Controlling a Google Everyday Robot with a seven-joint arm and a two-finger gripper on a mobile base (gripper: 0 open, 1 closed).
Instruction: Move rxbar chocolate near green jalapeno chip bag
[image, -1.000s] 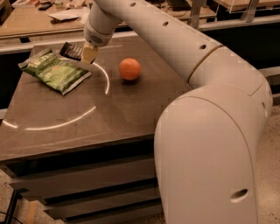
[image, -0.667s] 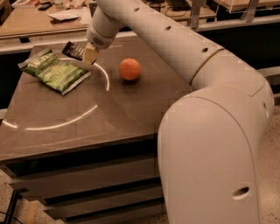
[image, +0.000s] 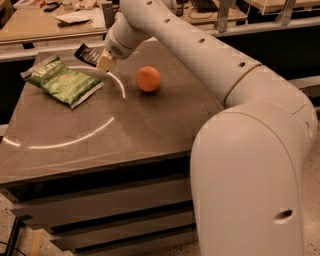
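Observation:
The green jalapeno chip bag (image: 63, 80) lies flat at the table's back left. The rxbar chocolate (image: 88, 54), a small dark bar with pale lettering, is being let go by my gripper (image: 103, 62) just above the table, right beside the bag's right end. The gripper is opening at the bar's right end. The arm reaches in from the right over the table's back.
An orange ball (image: 148, 79) sits on the table to the right of the gripper. The dark table (image: 125, 130) has a pale arc of reflected light across it. A wooden desk (image: 45, 22) with papers stands behind.
The gripper with the bar has stayed almost in place beside the chip bag; the arm has shifted slightly. The bag and ball have not moved.

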